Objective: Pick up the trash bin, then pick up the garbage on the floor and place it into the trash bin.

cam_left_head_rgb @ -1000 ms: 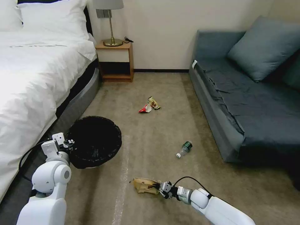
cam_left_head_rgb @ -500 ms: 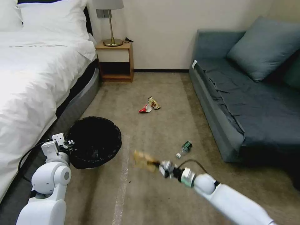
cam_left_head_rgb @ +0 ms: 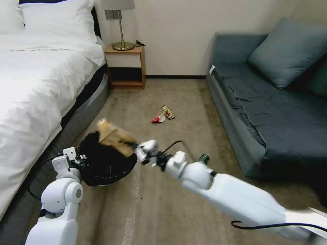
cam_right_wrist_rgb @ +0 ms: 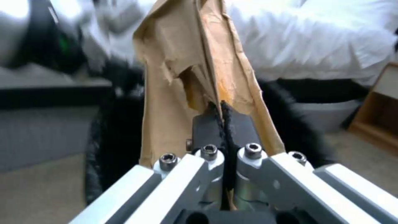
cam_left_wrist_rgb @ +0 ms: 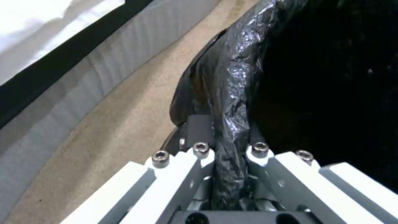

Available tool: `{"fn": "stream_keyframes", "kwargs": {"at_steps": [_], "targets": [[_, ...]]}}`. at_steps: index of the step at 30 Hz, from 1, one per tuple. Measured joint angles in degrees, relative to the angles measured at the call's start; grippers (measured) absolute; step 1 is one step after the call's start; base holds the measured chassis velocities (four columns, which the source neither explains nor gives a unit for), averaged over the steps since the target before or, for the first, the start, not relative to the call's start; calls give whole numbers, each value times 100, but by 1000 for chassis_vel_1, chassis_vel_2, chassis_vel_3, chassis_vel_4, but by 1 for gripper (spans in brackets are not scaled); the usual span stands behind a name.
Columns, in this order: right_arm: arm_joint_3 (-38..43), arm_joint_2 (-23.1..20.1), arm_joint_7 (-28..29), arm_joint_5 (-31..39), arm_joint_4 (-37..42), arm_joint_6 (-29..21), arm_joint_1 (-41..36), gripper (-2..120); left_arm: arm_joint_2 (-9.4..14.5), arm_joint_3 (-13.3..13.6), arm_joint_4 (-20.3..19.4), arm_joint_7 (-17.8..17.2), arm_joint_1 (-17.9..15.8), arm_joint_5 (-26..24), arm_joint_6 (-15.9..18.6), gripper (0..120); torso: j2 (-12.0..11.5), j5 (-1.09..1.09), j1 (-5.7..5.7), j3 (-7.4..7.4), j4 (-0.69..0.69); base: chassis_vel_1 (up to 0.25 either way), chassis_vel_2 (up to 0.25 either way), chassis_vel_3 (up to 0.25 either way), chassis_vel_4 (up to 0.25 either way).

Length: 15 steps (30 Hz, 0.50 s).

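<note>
R gripper (cam_left_head_rgb: 136,152), fingers clamped on brown paper bag (cam_left_head_rgb: 114,136), over trash bin (cam_left_head_rgb: 105,163) w/ L gripper (cam_left_head_rgb: 81,158) pinching rim; next: release inside.

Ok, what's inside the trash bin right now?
The trash bin shows its black liner; the interior is too dark to tell. The right gripper holds the paper bag above its mouth.

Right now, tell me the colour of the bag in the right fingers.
Brown, with torn creases; the paper bag shows best in the right wrist view.
</note>
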Motion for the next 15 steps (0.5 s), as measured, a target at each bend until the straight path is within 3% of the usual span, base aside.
{"fn": "stream_keyframes", "kwargs": {"at_steps": [3, 7, 15], "targets": [[-468, 599, 178, -23, -731, 45, 307, 0, -18, 8, -123, 12, 97, -7, 13, 3, 0, 0, 0, 0, 3, 0, 0, 0, 0], [-513, 895, 173, -173, -1213, 172, 444, 0, -26, 8, -211, 24, 192, -10, 13, 3, 0, 0, 0, 0, 2, 0, 0, 0, 0], [-478, 831, 172, -246, -1215, 96, 478, 4, -36, 22, -259, 37, 237, -3, 14, 3, 0, 0, 0, 0, 0, 0, 0, 0, 0]]}}
